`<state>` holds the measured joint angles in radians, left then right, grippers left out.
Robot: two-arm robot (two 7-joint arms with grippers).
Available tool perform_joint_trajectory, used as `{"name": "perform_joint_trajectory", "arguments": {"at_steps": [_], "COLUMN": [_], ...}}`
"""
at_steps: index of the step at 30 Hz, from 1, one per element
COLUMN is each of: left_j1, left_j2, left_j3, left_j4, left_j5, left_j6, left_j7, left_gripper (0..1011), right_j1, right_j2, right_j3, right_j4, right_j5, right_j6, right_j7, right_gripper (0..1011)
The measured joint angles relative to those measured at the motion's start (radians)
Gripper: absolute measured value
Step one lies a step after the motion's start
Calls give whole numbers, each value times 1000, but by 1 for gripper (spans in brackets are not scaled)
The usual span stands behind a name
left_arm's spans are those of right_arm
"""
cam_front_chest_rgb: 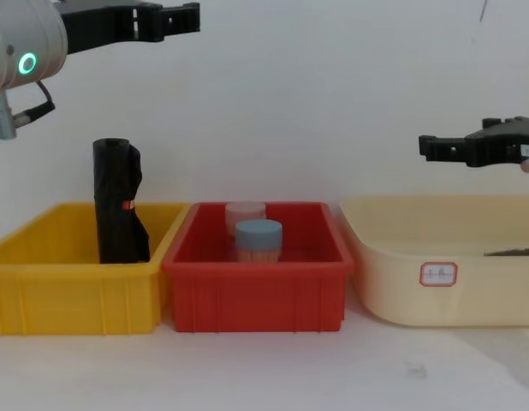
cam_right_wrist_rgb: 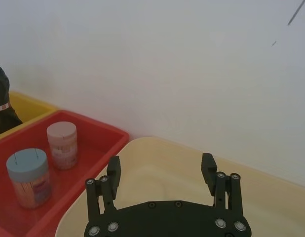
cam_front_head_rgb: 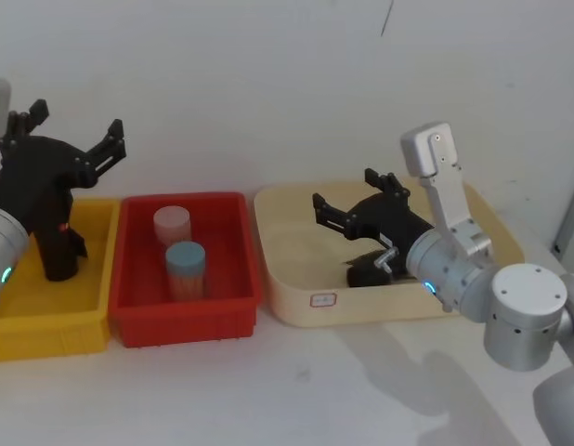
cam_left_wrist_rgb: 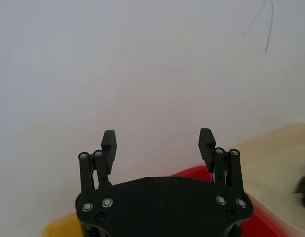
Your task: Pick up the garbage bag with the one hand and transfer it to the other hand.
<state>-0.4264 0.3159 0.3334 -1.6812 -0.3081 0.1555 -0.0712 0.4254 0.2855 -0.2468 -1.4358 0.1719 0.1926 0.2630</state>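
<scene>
Left gripper (cam_front_head_rgb: 75, 123) is held spread and empty above the yellow bin (cam_front_head_rgb: 45, 325), where the garbage bag stands, right gripper (cam_front_head_rgb: 343, 188) likewise over the cream bin (cam_front_head_rgb: 389, 307). Light, slippery, yielding plastic is expected, so the roll is best gripped at its middle.

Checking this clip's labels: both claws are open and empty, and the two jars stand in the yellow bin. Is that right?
Not quite. The head view shows the blue-lidded jar and the pink-lidded jar standing in the red bin, not the yellow bin. The rest holds: the left claw and the right claw are open and empty.
</scene>
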Motion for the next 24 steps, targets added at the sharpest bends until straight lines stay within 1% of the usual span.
{"name": "perform_joint_trajectory", "arguments": {"at_steps": [1, 11, 18, 24], "left_j1": [0, 2, 2, 3], "left_j2": [0, 1, 1, 1], "left_j3": [0, -4, -5, -6], "left_j4": [0, 3, 4, 4], "left_j5": [2, 19, 24, 27], "left_j6": [-1, -7, -9, -10], "left_j7": [2, 19, 25, 27], "left_gripper": [1002, 1001, 1001, 1001], "right_j1": [-2, -18, -19, -7], "right_j2": [1, 9, 10, 16], "right_j3": [1, 8, 9, -4], "right_j4": [-2, -15, -17, -21], "right_j5": [0, 1, 1, 8], "right_j6": [1, 5, 5, 6], "right_j7": [0, -2, 1, 39], "right_gripper": [1001, 1001, 1001, 1001]}}
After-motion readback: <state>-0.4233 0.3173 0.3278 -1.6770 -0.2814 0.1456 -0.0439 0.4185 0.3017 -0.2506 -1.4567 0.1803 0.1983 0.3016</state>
